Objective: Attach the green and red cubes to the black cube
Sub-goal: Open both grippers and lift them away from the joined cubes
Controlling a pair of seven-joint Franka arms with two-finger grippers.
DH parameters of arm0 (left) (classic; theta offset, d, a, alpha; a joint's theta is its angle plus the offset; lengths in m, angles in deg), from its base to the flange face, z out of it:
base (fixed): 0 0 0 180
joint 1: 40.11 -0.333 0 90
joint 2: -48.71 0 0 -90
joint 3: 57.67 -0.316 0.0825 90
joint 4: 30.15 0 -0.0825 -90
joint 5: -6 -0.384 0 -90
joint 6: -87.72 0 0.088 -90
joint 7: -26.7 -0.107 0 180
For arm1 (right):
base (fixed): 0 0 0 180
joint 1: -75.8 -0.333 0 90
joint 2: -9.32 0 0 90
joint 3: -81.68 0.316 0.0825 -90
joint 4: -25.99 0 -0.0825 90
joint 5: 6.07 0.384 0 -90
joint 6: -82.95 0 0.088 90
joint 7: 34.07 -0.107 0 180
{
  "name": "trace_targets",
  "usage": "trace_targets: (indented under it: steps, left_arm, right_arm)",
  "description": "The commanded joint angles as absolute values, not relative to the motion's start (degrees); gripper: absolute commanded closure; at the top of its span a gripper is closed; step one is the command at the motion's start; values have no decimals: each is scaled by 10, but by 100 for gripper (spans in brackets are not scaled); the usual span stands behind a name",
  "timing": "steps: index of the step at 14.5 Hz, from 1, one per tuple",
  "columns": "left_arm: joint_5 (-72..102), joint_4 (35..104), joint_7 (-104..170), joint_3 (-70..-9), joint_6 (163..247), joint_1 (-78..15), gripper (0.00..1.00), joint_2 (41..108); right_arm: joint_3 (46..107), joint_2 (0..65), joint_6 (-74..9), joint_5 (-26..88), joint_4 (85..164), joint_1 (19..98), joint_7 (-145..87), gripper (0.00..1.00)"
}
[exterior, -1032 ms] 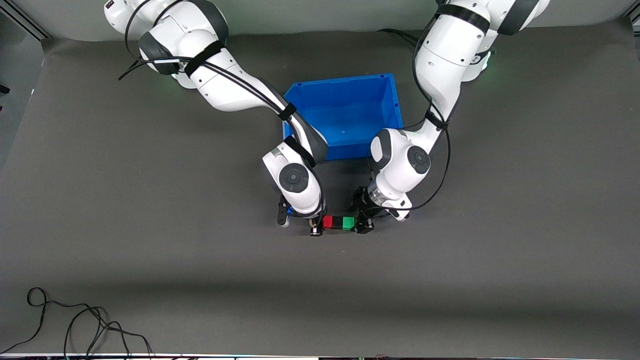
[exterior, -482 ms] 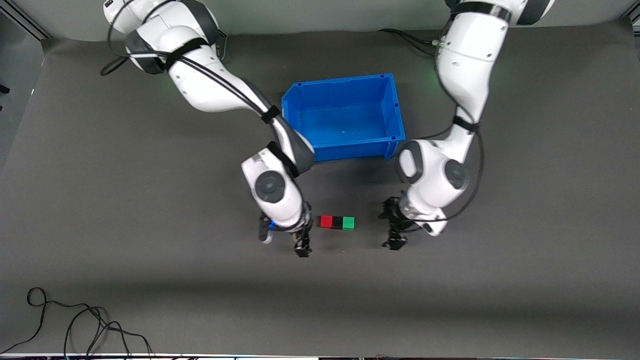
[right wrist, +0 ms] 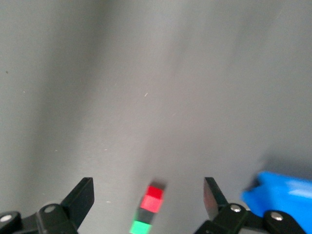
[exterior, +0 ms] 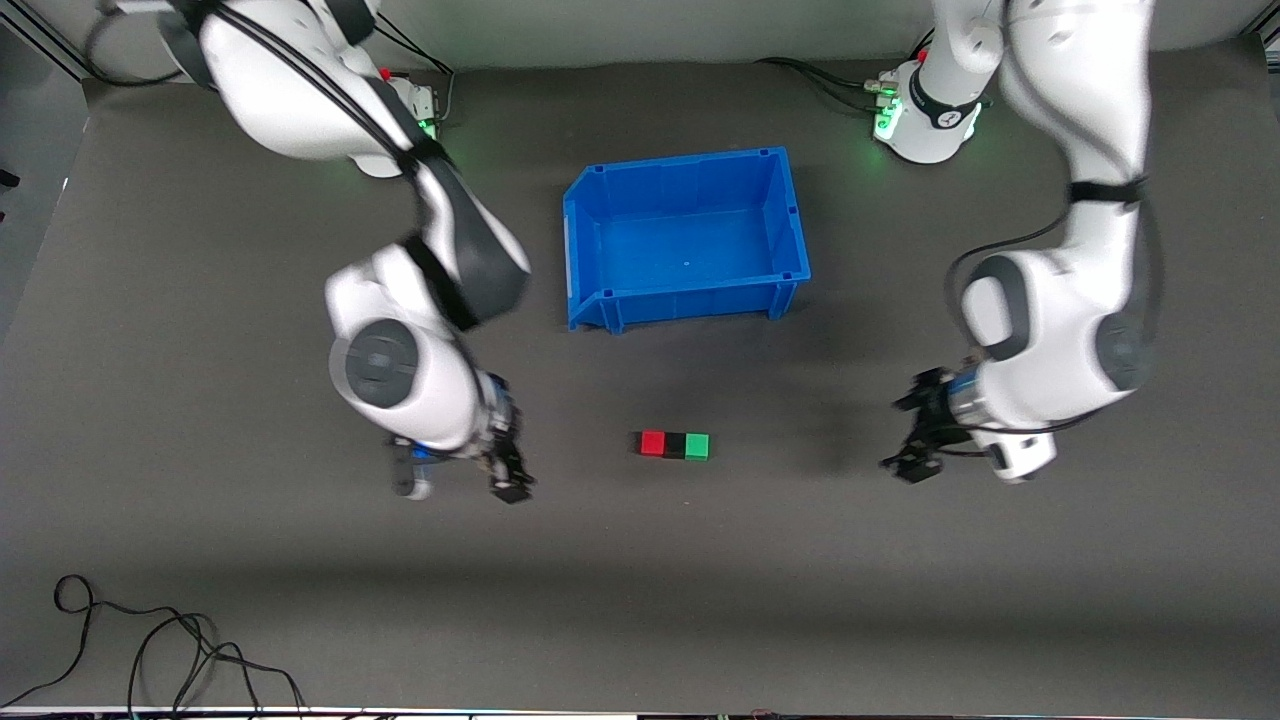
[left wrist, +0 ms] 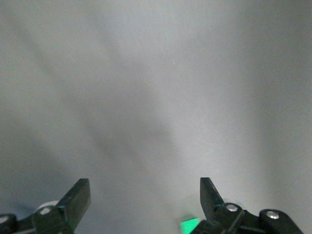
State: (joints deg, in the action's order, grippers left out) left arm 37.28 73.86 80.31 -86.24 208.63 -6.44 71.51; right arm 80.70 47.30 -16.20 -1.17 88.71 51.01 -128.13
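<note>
The red cube (exterior: 653,444), black cube (exterior: 675,446) and green cube (exterior: 697,446) lie joined in one row on the grey mat, black in the middle, nearer the front camera than the blue bin. My right gripper (exterior: 508,484) is open and empty, off the row toward the right arm's end. My left gripper (exterior: 912,460) is open and empty, off the row toward the left arm's end. The right wrist view shows the red cube (right wrist: 153,197), black cube (right wrist: 146,214) and green cube (right wrist: 140,227) between its open fingers, well apart. The left wrist view shows only the green cube (left wrist: 190,225).
An empty blue bin (exterior: 590,250) stands in the middle of the mat, farther from the front camera than the cubes; its corner shows in the right wrist view (right wrist: 285,195). A black cable (exterior: 150,650) lies at the mat's front edge toward the right arm's end.
Both grippers have let go of the cube row and drawn apart, each toward its own arm's end of the table. The three cubes stay joined where they were.
</note>
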Motion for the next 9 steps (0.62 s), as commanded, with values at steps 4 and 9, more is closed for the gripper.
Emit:
trace_targets:
  steps: [4, 9]
  left_arm:
    - [290, 630, 542, -884, 1829, -158, 0, 655]
    - [223, 543, 363, -885, 1732, -184, 0, 636]
  right_arm:
    - [808, 330, -8, 0, 961, 606, -986, 1]
    - [754, 244, 51, -1, 1010, 664, -710, 1]
